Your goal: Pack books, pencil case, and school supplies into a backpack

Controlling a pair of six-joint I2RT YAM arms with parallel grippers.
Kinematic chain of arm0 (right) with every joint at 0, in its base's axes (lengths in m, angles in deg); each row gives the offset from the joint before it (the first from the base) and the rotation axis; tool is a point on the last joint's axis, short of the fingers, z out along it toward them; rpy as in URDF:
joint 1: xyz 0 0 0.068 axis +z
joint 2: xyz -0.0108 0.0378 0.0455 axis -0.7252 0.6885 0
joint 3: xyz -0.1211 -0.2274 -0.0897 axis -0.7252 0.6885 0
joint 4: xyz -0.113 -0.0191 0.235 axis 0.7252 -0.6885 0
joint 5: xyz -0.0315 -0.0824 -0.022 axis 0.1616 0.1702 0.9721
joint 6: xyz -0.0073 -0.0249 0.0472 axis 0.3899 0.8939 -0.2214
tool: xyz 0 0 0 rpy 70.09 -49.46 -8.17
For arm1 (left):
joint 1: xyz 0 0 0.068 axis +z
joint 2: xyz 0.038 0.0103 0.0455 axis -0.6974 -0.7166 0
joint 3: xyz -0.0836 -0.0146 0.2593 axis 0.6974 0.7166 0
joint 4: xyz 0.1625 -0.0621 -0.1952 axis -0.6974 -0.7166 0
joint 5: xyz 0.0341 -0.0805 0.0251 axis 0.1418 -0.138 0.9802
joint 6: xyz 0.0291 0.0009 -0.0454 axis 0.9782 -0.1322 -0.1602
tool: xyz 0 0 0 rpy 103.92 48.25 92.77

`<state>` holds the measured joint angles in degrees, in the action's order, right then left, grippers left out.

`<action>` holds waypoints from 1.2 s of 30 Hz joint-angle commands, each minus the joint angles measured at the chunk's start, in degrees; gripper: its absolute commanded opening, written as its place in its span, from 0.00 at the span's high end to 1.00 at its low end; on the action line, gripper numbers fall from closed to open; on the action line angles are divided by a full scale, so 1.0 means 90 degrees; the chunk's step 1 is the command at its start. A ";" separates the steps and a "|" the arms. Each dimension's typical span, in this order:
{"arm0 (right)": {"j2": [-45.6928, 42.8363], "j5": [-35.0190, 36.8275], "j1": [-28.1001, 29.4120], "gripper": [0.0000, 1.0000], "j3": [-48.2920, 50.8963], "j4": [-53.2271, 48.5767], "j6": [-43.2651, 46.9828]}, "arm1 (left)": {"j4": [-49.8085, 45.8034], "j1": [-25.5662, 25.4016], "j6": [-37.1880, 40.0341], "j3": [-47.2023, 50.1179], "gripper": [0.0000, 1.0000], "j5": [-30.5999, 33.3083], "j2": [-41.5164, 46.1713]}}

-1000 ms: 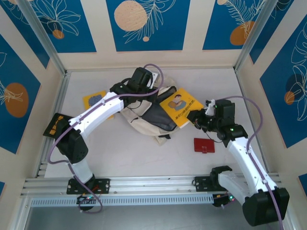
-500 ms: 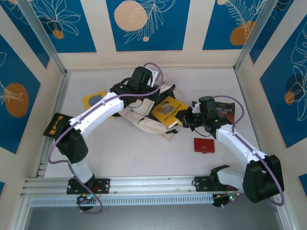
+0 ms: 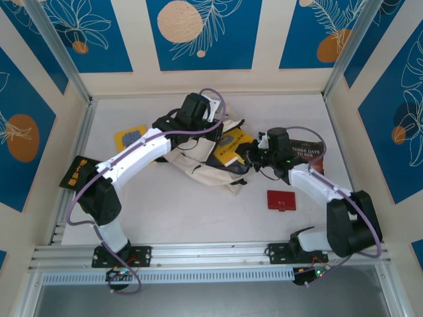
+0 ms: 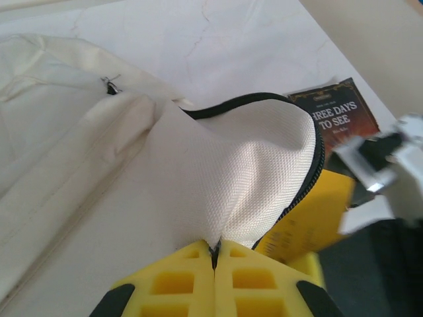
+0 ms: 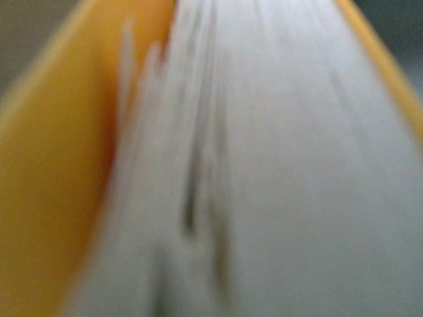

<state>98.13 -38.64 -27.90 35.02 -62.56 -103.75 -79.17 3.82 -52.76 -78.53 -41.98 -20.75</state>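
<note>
The cream backpack (image 3: 195,164) lies mid-table. My left gripper (image 3: 213,129) is shut on its zipper-edged flap (image 4: 264,165) and holds it lifted, the yellow jaws (image 4: 215,246) pinching the cloth. My right gripper (image 3: 248,154) is shut on a yellow book (image 3: 230,146) whose far end sits inside the backpack's mouth. That book (image 4: 310,211) shows under the flap, and its pages (image 5: 264,165) are blurred close up in the right wrist view. A dark brown book (image 3: 306,156) lies flat to the right. The red pencil case (image 3: 281,200) lies nearer the front.
A second yellow book (image 3: 130,137) lies left of the backpack. A black and yellow item (image 3: 77,172) rests at the table's left edge. Walls stand around the table on three sides. Purple cables loop over both arms.
My right gripper has carried the yellow book leftward into the backpack's opening, and the brown book came into sight. My left gripper has kept the flap up in the same spot.
</note>
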 commanded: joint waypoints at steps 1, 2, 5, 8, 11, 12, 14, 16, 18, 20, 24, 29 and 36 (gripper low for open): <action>0.0498 0.0106 0.0110 0.96 -0.0488 0.1385 0.0050 | 0.0289 -0.0011 -0.0119 -0.0356 1.00 -0.0466 0.0305; 0.0673 0.0207 0.0157 0.96 -0.0544 0.1480 0.0060 | 0.0295 -0.0013 -0.0117 -0.0373 1.00 -0.0451 0.0306; 0.1192 0.0342 0.0268 0.96 -0.0694 0.1904 0.0110 | 0.0338 -0.0018 -0.0148 -0.0370 1.00 -0.0496 0.0315; 0.1633 0.0330 0.0354 0.95 -0.0878 0.2144 0.0158 | 0.0397 -0.0013 -0.0200 -0.0336 1.00 -0.0548 0.0310; 0.1996 0.0302 0.0425 0.95 -0.0985 0.2485 0.0129 | 0.0451 -0.0016 -0.0251 -0.0304 1.00 -0.0592 0.0298; 0.2060 0.0337 0.0465 0.95 -0.1000 0.2601 0.0138 | 0.0457 -0.0022 -0.0260 -0.0297 1.00 -0.0607 0.0284; 0.2181 0.0621 0.0643 0.95 -0.1037 0.2764 0.0228 | 0.0481 -0.0015 -0.0309 -0.0295 1.00 -0.0622 0.0246; 0.2281 0.1190 0.0844 0.95 -0.1096 0.2737 0.0299 | 0.0477 -0.0015 -0.0388 -0.0313 1.00 -0.0596 0.0194; 0.2539 0.1540 0.0983 0.94 -0.1248 0.2834 0.0208 | 0.0439 -0.0014 -0.0461 -0.0399 1.00 -0.0574 0.0121; 0.2937 0.1692 0.1052 0.94 -0.1479 0.3018 0.0002 | 0.0376 -0.0018 -0.0461 -0.0500 1.00 -0.0564 0.0035; 0.3530 0.1807 0.1067 0.85 -0.1917 0.2939 -0.0230 | 0.0239 0.0006 -0.0432 -0.0589 1.00 -0.0394 -0.0094; 0.3063 0.2075 0.1048 0.51 -0.1618 0.2070 -0.0010 | 0.0102 0.0007 -0.0478 -0.0527 1.00 -0.0131 -0.0189; 0.1276 0.1682 0.0768 0.31 -0.0285 0.0751 0.0801 | 0.0169 0.0046 -0.0627 -0.0297 1.00 0.0013 -0.0214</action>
<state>116.74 -22.38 -19.72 28.66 -50.04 -101.02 -79.36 3.86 -57.06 -81.24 -42.28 -22.67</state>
